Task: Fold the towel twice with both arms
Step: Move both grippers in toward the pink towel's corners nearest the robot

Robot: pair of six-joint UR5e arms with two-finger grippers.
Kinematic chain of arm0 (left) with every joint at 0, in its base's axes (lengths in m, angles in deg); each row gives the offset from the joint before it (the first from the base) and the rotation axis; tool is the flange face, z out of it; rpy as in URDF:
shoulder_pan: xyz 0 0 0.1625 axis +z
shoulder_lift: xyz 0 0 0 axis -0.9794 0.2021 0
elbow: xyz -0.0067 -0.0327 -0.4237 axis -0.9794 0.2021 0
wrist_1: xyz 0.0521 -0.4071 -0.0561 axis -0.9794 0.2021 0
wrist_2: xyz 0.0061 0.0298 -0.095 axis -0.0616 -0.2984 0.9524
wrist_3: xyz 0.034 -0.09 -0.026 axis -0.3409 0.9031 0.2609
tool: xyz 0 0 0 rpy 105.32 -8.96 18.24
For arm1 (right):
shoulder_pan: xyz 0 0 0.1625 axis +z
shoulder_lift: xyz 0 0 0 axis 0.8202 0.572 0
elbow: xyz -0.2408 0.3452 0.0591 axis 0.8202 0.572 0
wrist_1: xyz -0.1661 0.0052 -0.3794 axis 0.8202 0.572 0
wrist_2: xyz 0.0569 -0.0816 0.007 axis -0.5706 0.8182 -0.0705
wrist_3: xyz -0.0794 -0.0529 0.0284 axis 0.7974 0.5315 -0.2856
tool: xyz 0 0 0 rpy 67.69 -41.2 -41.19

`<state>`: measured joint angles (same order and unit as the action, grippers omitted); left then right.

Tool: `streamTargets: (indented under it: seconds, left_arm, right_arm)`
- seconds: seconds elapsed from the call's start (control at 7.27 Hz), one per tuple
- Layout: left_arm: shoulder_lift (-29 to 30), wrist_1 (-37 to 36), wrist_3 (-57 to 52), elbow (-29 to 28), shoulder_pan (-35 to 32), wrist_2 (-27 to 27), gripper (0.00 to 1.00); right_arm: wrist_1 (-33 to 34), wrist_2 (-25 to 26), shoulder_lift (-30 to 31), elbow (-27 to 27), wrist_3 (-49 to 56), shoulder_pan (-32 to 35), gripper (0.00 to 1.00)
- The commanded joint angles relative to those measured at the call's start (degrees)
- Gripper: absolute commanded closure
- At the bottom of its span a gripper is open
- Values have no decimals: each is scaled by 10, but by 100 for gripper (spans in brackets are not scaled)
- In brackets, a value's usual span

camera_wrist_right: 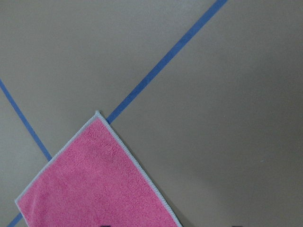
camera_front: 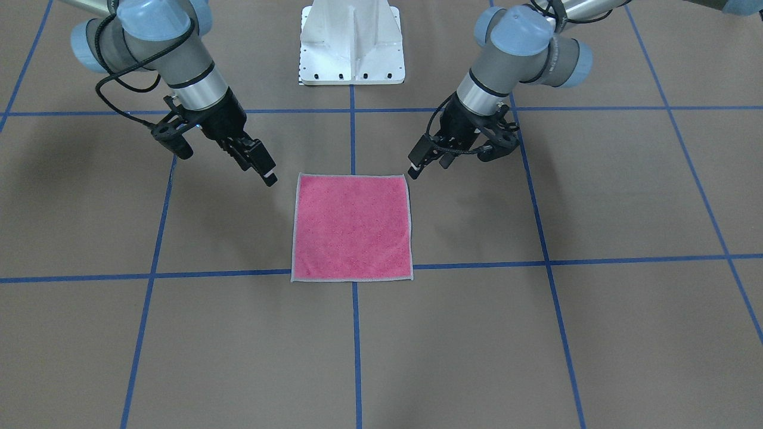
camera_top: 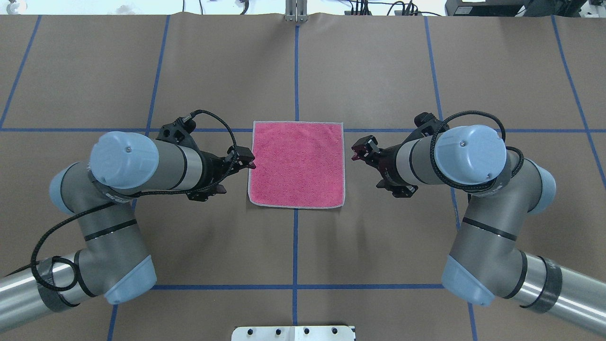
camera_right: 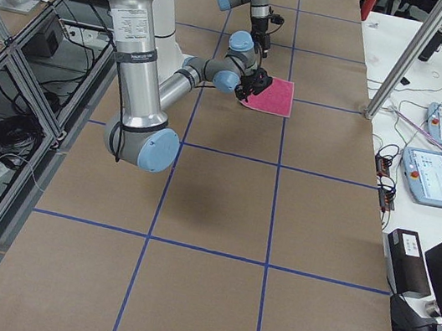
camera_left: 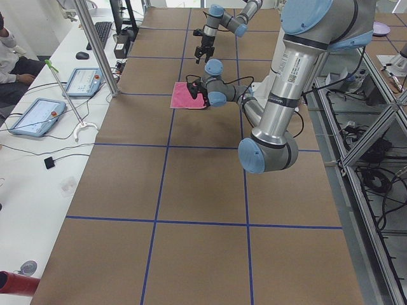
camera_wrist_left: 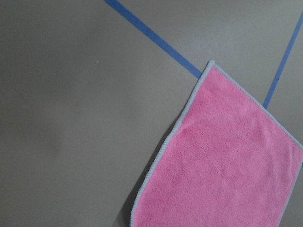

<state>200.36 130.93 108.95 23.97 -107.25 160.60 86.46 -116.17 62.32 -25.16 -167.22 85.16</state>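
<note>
**A:** Where is the towel?

**B:** The towel [camera_front: 351,226] lies flat, pink face up, in the middle of the front-facing view on the brown tabletop [camera_front: 596,333]. Its lower edge runs along a blue tape line [camera_front: 179,275], and a second line passes under its middle.

**A:** And the grippers?

**B:** The left gripper [camera_front: 426,168] hangs at the towel's upper right corner in that view, with one tip just beside the grey edging. I cannot tell whether it touches. Its fingers stand apart and hold nothing. The right gripper [camera_front: 268,171] is at the upper left, near the other top corner but clear of the cloth.

**A:** Is that one spread too?

**B:** From the front its fingers overlap. In the right wrist view two dark tips show at the bottom edge, well apart, so it is spread as well. Nothing is between them.

**A:** Anything else?

**B:** A white pedestal [camera_front: 351,44] stands at top centre.
</note>
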Motion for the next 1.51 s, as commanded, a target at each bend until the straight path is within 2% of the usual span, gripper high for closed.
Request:
streamTargets:
  seconds: [0.0, 0.14, 1.24, 1.38]
  left_arm:
    - [26, 2, 18, -30, 27, -26, 23]
    - [30, 2, 14, -37, 30, -26, 41]
    - [25, -5, -17, -67, 32, -19, 47]
    - [25, -6, -17, -67, 34, -19, 52]
  right_arm:
    - [3, 29, -3, 2, -3, -31, 12]
    - [3, 30, -4, 1, -2, -32, 11]
    - [3, 29, -1, 0, 1, -32, 9]
    - [3, 29, -1, 0, 1, -32, 9]
